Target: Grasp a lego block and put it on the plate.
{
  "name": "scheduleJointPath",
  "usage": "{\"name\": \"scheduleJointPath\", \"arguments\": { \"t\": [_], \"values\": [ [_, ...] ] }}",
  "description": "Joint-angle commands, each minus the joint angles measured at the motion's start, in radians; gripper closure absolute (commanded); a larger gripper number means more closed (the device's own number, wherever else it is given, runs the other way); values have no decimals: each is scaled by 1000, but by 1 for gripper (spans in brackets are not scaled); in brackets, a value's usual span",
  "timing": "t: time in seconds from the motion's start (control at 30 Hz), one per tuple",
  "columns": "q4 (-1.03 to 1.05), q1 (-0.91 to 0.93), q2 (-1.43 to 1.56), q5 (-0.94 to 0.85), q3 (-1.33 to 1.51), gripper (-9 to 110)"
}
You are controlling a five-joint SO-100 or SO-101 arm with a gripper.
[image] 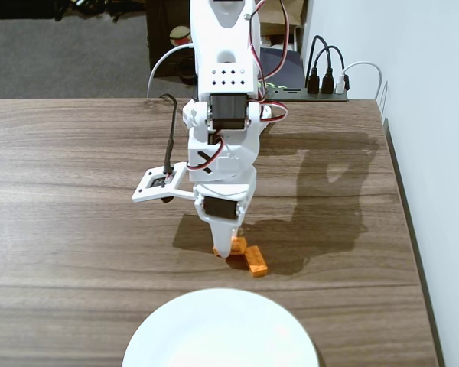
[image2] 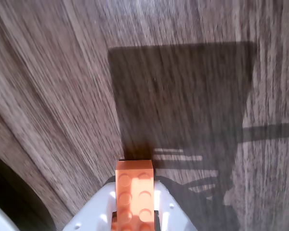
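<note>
My white gripper points straight down at the wooden table, just beyond the plate. In the wrist view the gripper has its jaws pressed against both long sides of an orange lego block, studs up, low at the table. In the fixed view that block shows only as orange edges beside the fingertip. A second orange lego block lies on the table just to the right of it, touching or nearly so. The large white plate sits at the near edge, below the gripper.
A black power strip with plugs lies at the table's far edge. A white wall runs along the right side. A white camera bracket sticks out left of the arm. Bare wood lies left and right of the arm.
</note>
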Motion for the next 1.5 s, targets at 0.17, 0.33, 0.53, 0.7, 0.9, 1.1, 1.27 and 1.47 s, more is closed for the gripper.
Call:
{"name": "scheduleJointPath", "arguments": {
  "t": [0.17, 0.33, 0.53, 0.7, 0.9, 1.1, 1.27, 1.47],
  "values": [
    [0, 14, 129, -38, -12, 94],
    [6, 18, 202, -83, -3, 94],
    [-64, 55, 285, -173, 20, 94],
    [-164, 89, 324, -259, 18, 94],
    [-314, 107, 310, -357, 9, 94],
    [-439, 98, 229, -463, -26, 94],
    [-529, 91, 160, -575, -58, 94],
    [-545, 81, 57, -637, -130, 94]
  ]
}}
